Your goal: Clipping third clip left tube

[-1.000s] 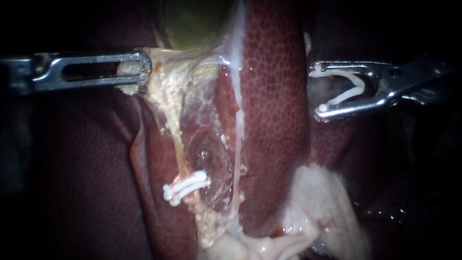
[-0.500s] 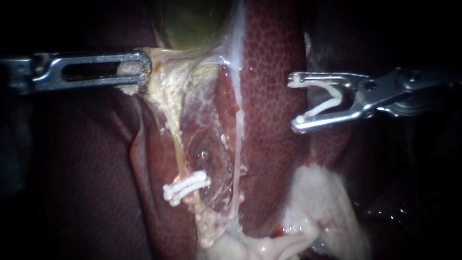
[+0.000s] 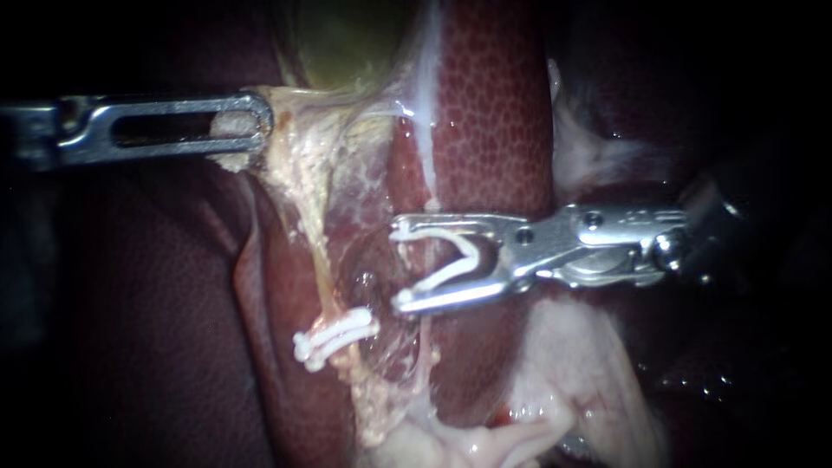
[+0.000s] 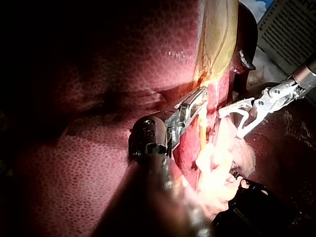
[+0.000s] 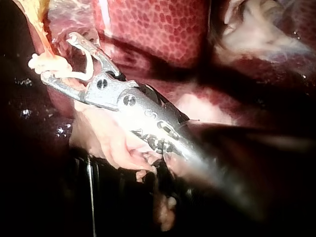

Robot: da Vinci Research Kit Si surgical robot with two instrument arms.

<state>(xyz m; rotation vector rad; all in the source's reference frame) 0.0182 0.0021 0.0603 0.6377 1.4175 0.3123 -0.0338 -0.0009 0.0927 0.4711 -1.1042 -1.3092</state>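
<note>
**Open clip just short of the left tube**

The right instrument [image 3: 400, 264] comes in level across the liver [image 3: 494, 113]. Its jaws stand wide apart with an open clip [image 3: 444, 260] seated between them, a leg against each jaw. The jaw tips lie just beside the left tube [image 3: 322, 277] but not around it. That tube is a thin yellowish strand running down from the pale tissue [image 3: 295, 165] to one closed clip [image 3: 336, 336] low on it. The left instrument [image 3: 247, 126] has its jaws clamped on that pale tissue, below the gallbladder [image 3: 347, 35].
</note>
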